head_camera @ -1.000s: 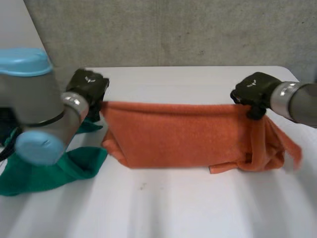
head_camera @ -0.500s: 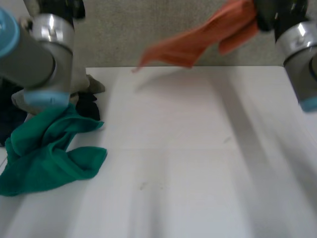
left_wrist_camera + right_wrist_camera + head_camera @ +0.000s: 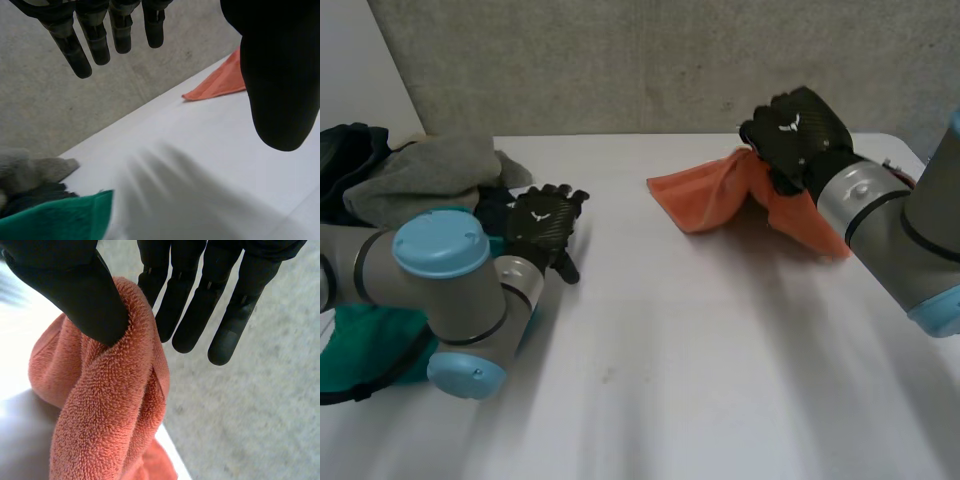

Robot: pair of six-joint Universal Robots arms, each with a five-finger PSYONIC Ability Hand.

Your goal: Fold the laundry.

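The right hand (image 3: 795, 130) pinches the orange towel (image 3: 705, 195) with its thumb. The towel's long axis runs side to side, corner pointing toward the spread left hand (image 3: 545, 225).

Left arm (image 3: 440, 290) bent at the elbow; left hand (image 3: 548, 225) held low, back up, fingers (image 3: 70, 47) straight and spread, holding nothing. Right arm (image 3: 890, 230) reaches forward; right hand (image 3: 798, 135) raised, its thumb pinching the cloth (image 3: 705, 195) against bent fingers (image 3: 192, 315).

Clothes pile (image 3: 420, 175) left on table (image 3: 700, 380) — towel (image 3: 705, 195) far right, well apart
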